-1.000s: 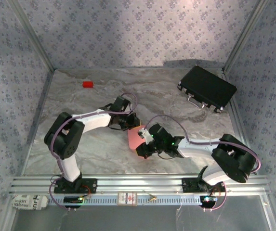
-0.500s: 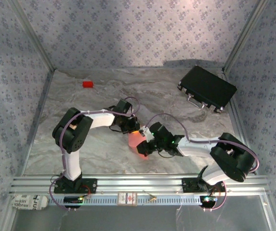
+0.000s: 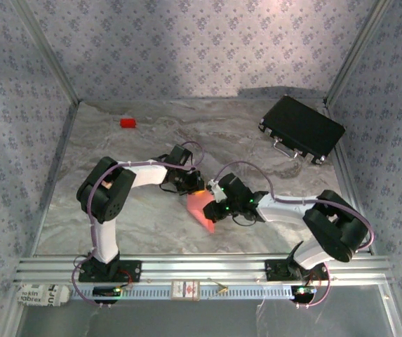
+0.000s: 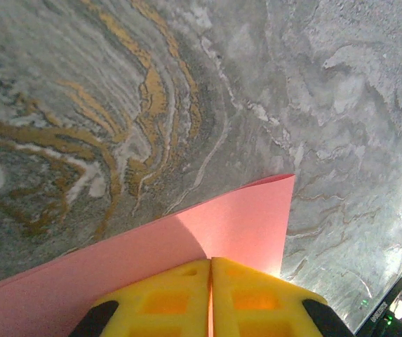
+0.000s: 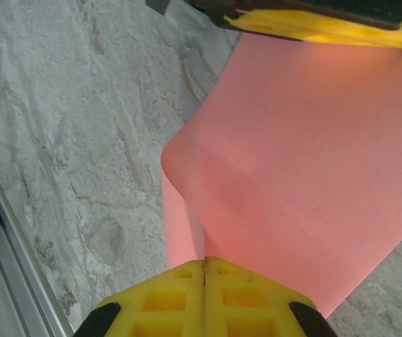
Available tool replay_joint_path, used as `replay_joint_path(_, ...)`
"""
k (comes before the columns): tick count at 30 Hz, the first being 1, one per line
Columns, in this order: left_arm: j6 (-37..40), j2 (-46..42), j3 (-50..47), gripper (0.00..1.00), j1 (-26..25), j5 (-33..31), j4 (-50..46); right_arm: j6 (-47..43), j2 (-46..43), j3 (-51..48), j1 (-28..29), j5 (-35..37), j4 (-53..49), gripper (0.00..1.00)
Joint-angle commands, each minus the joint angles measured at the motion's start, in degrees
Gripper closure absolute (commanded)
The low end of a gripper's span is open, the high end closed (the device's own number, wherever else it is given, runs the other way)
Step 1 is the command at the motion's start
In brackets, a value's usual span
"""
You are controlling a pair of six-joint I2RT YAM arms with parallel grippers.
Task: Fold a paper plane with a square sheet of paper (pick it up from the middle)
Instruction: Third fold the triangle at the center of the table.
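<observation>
the work looked to be in the middle of a fold, with no dart shape formed yet. the square sheet of paper (image 3: 201,208) sat near the middle of the table (image 3: 144,228), between the two arms. both sets of jaws were closed on it. the left jaws pinched one edge, and in the left wrist view the sheet (image 4: 229,225) ran out from between their yellow fingers (image 4: 165,298) to a free corner over the marbled surface. the right jaws were clamped on the opposite side. there the sheet (image 5: 292,175) bowed up in a soft curve and doubled under itself, bent but not pressed into a sharp crease.

the next move probably called for bringing the held edges together squarely and pressing the bend flat against the table, without letting the thin paper slip or skew.

the only container was the black case (image 3: 302,128), at the far right, well apart from the sheet. it was shut, so its contents could not be told. a small red block (image 3: 128,123) lay loose at the far left.
</observation>
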Motion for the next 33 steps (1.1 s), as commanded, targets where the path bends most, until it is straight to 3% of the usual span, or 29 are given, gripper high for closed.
replay_joint_path(1,0.5,1.1,-1.5,0.91,0.1,-1.1,-1.7,-1.3,0.9,2.0,-0.2,2.6,-3.7,0.98)
replay_joint_path(33,-0.8,0.3,-2.6,0.91,0.0,-1.3,-0.3,-2.2,3.7,6.5,0.7,10.0,-12.7,0.99)
